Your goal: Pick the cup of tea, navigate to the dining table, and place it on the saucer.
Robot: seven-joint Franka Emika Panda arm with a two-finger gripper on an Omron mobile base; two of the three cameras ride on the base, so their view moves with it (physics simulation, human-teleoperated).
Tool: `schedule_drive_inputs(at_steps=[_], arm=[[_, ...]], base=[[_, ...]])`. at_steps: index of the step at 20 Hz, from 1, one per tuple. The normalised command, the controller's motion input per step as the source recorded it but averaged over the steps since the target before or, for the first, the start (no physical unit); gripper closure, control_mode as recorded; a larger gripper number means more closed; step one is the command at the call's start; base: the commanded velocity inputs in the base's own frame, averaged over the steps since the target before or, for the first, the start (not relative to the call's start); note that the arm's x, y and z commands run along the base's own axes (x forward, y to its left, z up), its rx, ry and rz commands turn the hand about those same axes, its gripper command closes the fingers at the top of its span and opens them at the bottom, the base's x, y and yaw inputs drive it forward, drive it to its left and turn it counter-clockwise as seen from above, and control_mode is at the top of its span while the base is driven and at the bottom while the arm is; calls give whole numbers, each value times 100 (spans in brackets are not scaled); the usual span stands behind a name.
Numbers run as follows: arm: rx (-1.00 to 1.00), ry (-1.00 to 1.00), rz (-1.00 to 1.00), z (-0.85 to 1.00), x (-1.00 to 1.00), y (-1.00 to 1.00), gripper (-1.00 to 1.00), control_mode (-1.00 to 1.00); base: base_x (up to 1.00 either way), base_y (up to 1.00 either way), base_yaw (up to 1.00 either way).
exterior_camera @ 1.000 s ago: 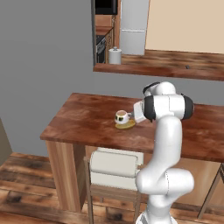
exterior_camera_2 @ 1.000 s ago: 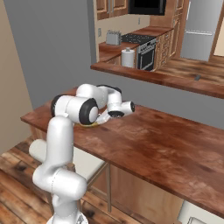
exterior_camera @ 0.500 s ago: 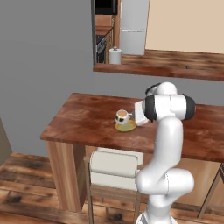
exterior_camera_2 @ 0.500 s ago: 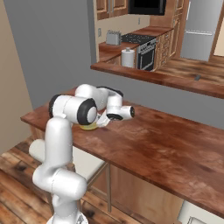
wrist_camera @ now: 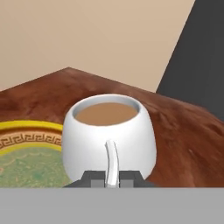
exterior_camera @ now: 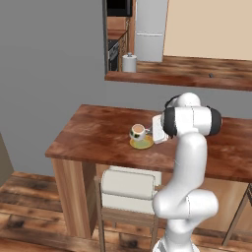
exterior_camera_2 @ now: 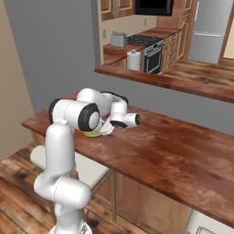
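1. Step in hand, as I judge it: the last one, placing. The robot stands at the dining table (exterior_camera: 93,130), called the counter from here on, and the cup of tea (exterior_camera: 138,132) is at the saucer (exterior_camera: 142,143), centre of the left base view.
2. Where the cup is: in the hand view the cup of tea (wrist_camera: 109,138) sits centre frame, tilted to one side, brown liquid level. The saucer (wrist_camera: 30,151) spreads out to the lower left.
3. The cup looks to be over the saucer's right part, not centred. Can't tell from these frames whether its base already touches the saucer or hangs just above it.
4. End effector (wrist_camera: 111,178), bottom centre of the hand view: jaws pinched nearly together on the cup's thin handle, one dark tip on each side. So it is gripping the cup by the handle and nothing else.
5. In the left base view the end effector (exterior_camera: 149,132) is just right of the cup. The right base view shows the hand behind the elbow, left of centre, with a yellow sliver of the saucer (exterior_camera_2: 93,133) below it.
6. Next move, my call: confirm the cup is seated flat on the saucer, lowering a touch if needed. Then open the jaws just enough to free the handle.
7. Back out along the handle line, no sideways drag. Risk: snagging the handle tips or slides the cup and slops the tea.
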Motion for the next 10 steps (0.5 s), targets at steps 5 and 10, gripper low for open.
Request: schedule_drive_inputs(at_steps=[5,10], arm=[[-4,1,0,5,0,-5,100,-100],[-3,3,0,2,-2,-19,100,-100]], base=[[0,0,0],[0,0,0]])
